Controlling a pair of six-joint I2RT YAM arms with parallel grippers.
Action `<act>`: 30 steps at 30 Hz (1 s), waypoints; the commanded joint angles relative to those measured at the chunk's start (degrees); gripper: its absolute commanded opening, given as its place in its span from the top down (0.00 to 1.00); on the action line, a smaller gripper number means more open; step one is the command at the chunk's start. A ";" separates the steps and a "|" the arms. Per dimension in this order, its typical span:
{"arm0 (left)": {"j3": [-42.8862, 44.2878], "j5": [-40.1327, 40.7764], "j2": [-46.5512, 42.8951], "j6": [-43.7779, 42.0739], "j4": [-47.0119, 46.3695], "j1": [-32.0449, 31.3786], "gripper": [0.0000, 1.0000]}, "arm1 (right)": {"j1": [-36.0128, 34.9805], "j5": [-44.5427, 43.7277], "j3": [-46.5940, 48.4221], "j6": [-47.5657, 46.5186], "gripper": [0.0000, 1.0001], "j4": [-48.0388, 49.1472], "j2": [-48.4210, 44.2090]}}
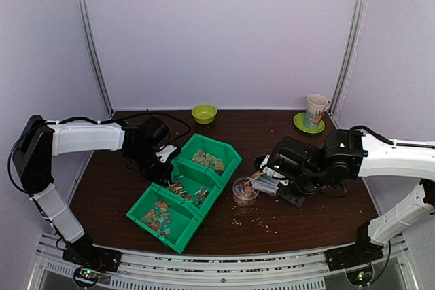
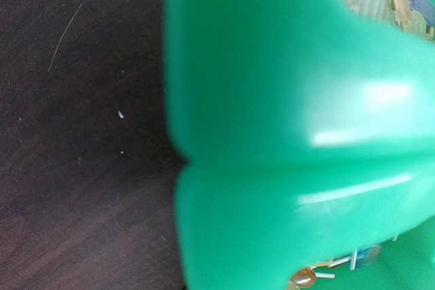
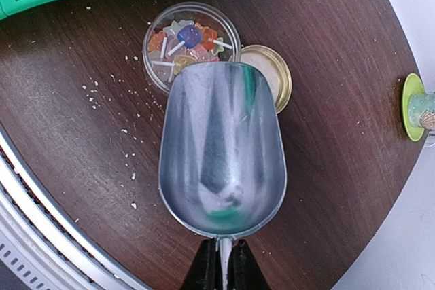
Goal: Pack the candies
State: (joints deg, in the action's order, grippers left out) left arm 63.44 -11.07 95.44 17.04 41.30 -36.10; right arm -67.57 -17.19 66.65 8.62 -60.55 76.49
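1. The right claw [image 3: 221,267] is clenching the metal scoop [image 3: 221,154] by its handle, holding it over the clear jar [image 3: 151,32] of candies [image 3: 190,37].
2. The left claw [image 1: 158,161] is clenched on the rim of the green bins [image 2: 272,100].

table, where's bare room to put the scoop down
Bare table at the back between bowl and mug, and near-left beside the bins. Crowded around jar, lid and scoop; crumbs lie in front of the jar.
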 commanded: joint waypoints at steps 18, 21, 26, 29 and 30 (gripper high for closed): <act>3.35 -0.08 -2.60 0.63 -2.49 0.12 1.00 | -7.98 -7.41 30.71 -9.44 1.00 -3.87 23.50; 2.21 -8.88 -2.27 1.18 -5.68 0.32 1.00 | -8.29 -9.53 32.30 -8.67 1.00 -3.49 24.58; 0.44 -18.88 1.45 3.43 -8.63 1.65 1.00 | -8.34 -9.19 29.86 -7.26 1.00 3.05 19.01; -0.31 -28.74 5.52 5.24 -10.54 2.32 1.00 | -8.34 -8.28 28.21 -7.39 1.00 5.75 16.42; -0.85 -30.78 6.16 6.00 -11.66 2.32 1.00 | -8.34 -8.11 28.25 -7.39 1.00 5.66 16.30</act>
State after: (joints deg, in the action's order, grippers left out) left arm 63.40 -24.86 98.74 19.38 37.26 -34.79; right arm -75.83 -23.86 95.39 0.40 -58.87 97.38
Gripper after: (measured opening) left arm 0.060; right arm 0.078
